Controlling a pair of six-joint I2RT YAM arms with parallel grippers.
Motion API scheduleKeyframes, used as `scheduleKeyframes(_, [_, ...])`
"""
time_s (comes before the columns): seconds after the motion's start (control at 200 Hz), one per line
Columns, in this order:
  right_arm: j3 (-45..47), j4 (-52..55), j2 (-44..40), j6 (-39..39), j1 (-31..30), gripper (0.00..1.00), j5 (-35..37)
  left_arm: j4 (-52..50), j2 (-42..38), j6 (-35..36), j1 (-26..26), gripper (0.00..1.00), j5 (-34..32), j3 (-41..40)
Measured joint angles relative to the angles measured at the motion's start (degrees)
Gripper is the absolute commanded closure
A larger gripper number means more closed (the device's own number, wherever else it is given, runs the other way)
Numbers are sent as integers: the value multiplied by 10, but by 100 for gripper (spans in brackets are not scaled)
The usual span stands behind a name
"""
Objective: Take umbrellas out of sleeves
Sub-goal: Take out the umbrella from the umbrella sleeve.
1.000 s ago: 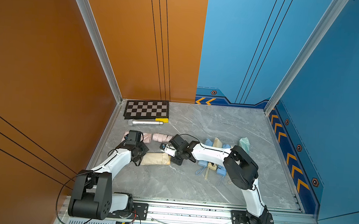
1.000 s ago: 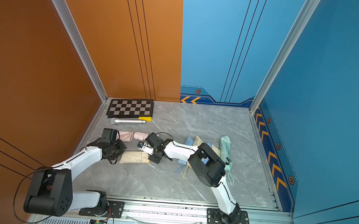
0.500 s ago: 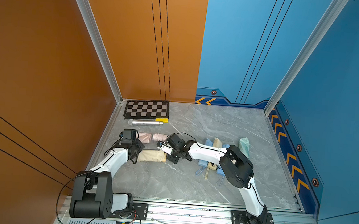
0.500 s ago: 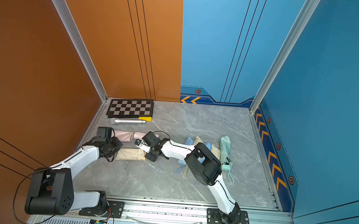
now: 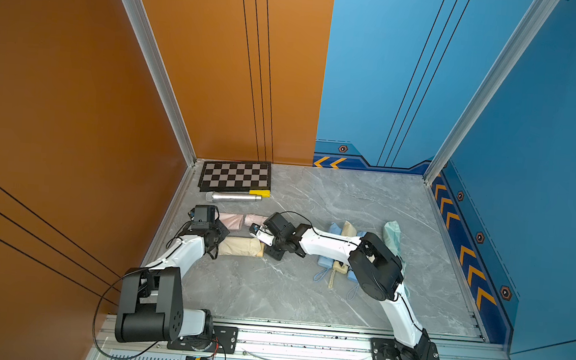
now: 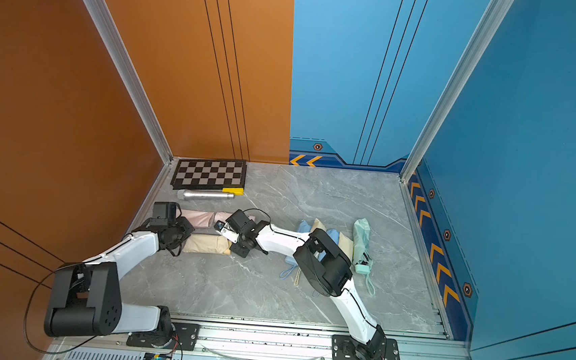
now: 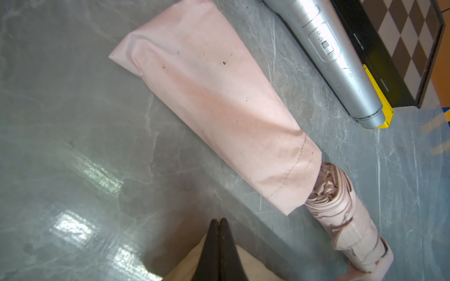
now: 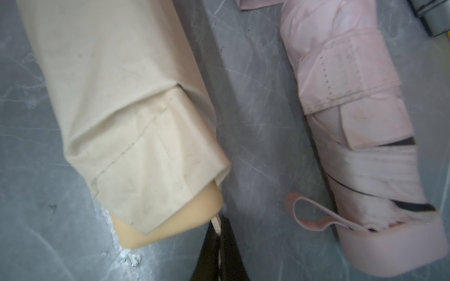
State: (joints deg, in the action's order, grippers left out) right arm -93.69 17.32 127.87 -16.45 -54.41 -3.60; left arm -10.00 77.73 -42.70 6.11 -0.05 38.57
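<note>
My right gripper [image 8: 219,231] is clamped on the cord [image 8: 216,222] of the cream umbrella [image 8: 170,226]; my left gripper [image 7: 219,225] pinches the far end of the cream sleeve [image 5: 239,246], which lies lengthwise between them

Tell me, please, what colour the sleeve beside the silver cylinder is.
Pale pink; the left wrist view shows the sleeve best.

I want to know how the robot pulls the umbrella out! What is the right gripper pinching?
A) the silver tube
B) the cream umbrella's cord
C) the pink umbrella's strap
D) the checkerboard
B: in the right wrist view the right gripper is shut on the braided cord that comes from the cream umbrella handle, which pokes out of the cream sleeve.
</note>
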Motion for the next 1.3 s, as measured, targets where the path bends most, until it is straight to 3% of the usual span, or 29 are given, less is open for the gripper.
scheduleKeyframes(1.296, [0,-12,5,-2,13,100,0,-1,15,29,10,100,-15,14])
